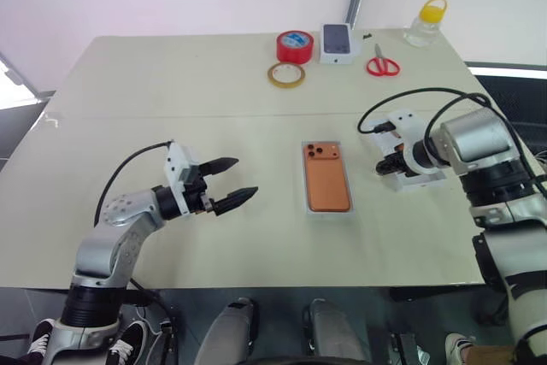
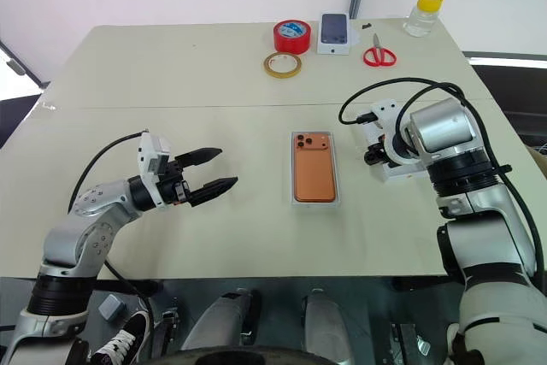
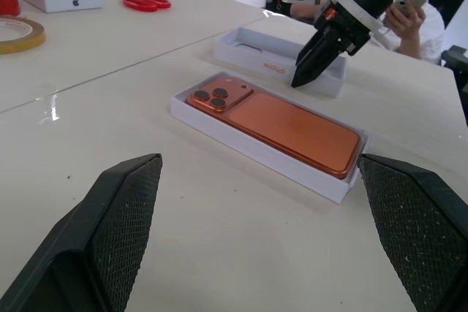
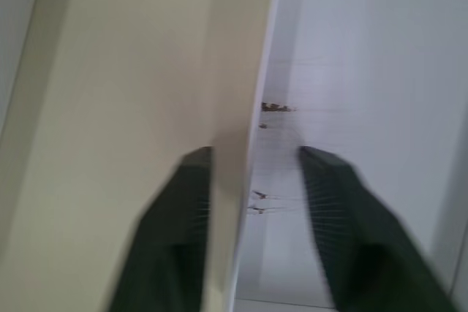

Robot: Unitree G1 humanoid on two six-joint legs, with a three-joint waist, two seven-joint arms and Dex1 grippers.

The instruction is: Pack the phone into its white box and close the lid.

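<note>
Left eye view: right tool [image 1: 386, 167] hides most of the lid [image 3: 252, 43], straddling its wall, grip unclear; left tool [image 1: 231, 183] wide. Orange phone [image 1: 326, 176] lies camera-side up in the white box [image 3: 278, 160].

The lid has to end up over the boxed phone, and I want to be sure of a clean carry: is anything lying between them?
Nothing visible does. The lid sits beside the white box holding the phone, with bare table between them. The right gripper straddles the lid's near wall.
</note>
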